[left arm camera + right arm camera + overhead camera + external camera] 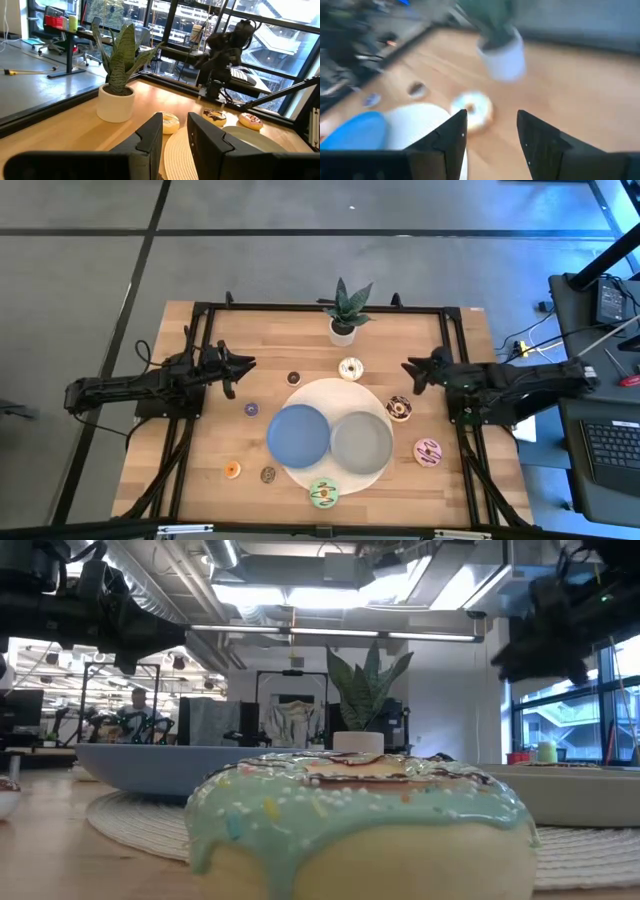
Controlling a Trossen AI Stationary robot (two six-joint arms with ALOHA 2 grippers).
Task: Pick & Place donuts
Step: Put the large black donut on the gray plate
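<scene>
Four iced donuts sit on the wooden table around a round white mat (335,395): white (350,368), chocolate (399,408), pink (428,451) and green (323,493), the green one filling the low view (360,825). Mini rings lie left of the mat: dark (293,378), purple (251,409), orange (232,470), brown (267,475). My left gripper (243,365) hovers open over the table's left side. My right gripper (408,368) hovers open to the right of the white donut (472,112), above the table. In the left wrist view the left gripper (175,135) faces the white donut (170,122).
A blue plate (298,433) and a grey plate (361,441) rest on the mat. A potted plant (343,315) stands at the far edge. A black frame runs along the table's sides. Bare wood lies between the mat and each arm.
</scene>
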